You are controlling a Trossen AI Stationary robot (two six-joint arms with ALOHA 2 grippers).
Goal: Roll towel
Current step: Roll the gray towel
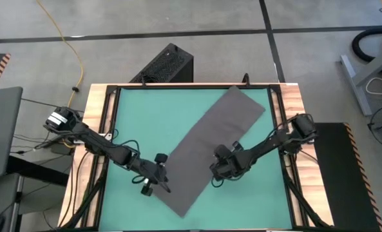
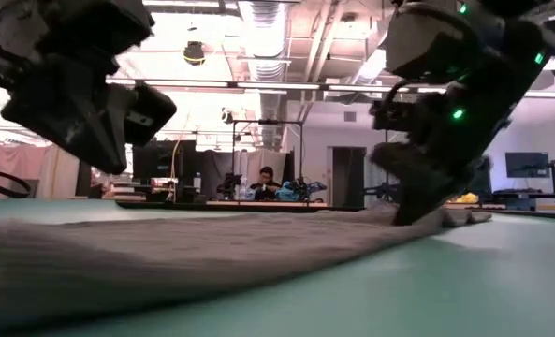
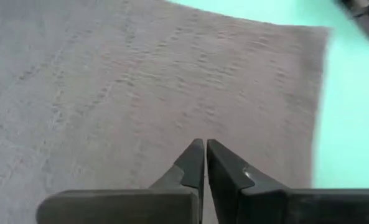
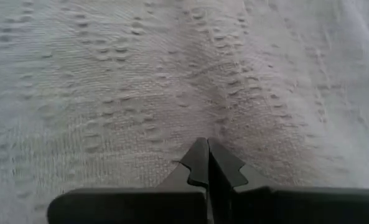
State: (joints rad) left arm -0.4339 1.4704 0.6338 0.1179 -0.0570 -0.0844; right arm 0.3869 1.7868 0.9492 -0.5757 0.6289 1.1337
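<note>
The plain dark grey, soft, rectangular cloth towel [image 1: 207, 148] lies spread flat as a long strip on the green-topped counter [image 1: 145, 116], running on a slant from the far right part of the surface down toward the near middle, with one short end close to the counter's far edge and the other near its front edge. In the low view the cloth [image 2: 211, 253] sits low on the counter, slightly raised where the right arm meets it. The right hand [image 1: 218, 169] is at the towel's long right-side edge, toward the near end, and the right wrist view shows its two dark fingers [image 4: 200, 163] brought together, tips touching, with the weave of the cloth [image 4: 140, 81] directly beyond them; whether a fold of cloth is pinched between them cannot be told. The left hand [image 1: 153, 175] is at the towel's opposite long edge, toward the same near end, and in the left wrist view its fingers [image 3: 193, 163] are nearly together with only a thin slit between them, above the grey cloth [image 3: 140, 87], whose corner shows against the green surface [image 3: 352, 112]. Far behind the counter, in the low view, a seated person [image 2: 267, 183] is at a desk in the room.
</note>
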